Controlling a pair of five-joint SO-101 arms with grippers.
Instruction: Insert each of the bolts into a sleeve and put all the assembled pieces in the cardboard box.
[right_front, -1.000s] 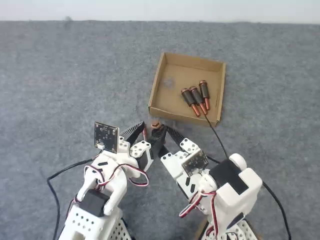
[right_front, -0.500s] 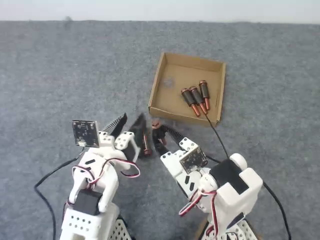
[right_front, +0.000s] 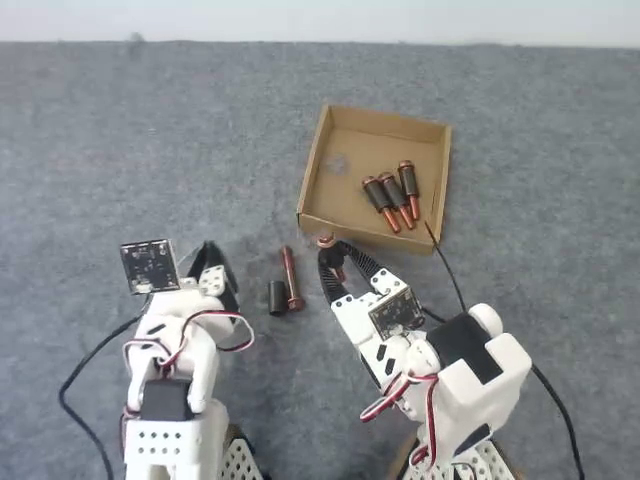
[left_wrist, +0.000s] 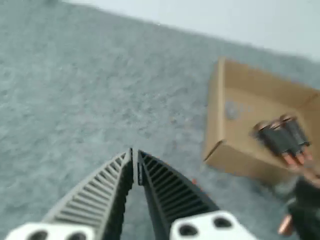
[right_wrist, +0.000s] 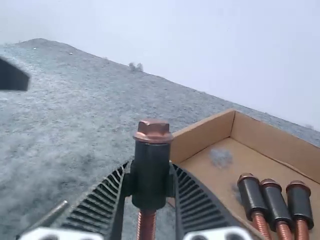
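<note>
An assembled piece, a black sleeve (right_wrist: 150, 172) with a copper bolt through it, stands upright in my right gripper (right_wrist: 150, 186), which is shut on it. From above, the right gripper (right_front: 335, 262) sits just in front of the cardboard box (right_front: 350, 150). Three assembled pieces (right_front: 393, 196) lie side by side in the box (right_wrist: 205, 135). A loose copper bolt (right_front: 289, 277) and a loose black sleeve (right_front: 277, 298) lie on the carpet between the arms. My left gripper (right_front: 214, 260) is shut and empty, left of them (left_wrist: 134, 161).
Grey carpet covers the whole table. The box (left_wrist: 216, 112) stands open-topped at the far right of centre, with the three pieces (left_wrist: 281, 137) inside. A black cable (right_front: 440, 270) runs from the box's near corner toward the right arm.
The left arm has pulled back to the left, leaving a bolt and a sleeve on the carpet, and its fingers have shut. The right gripper keeps its assembled piece.
</note>
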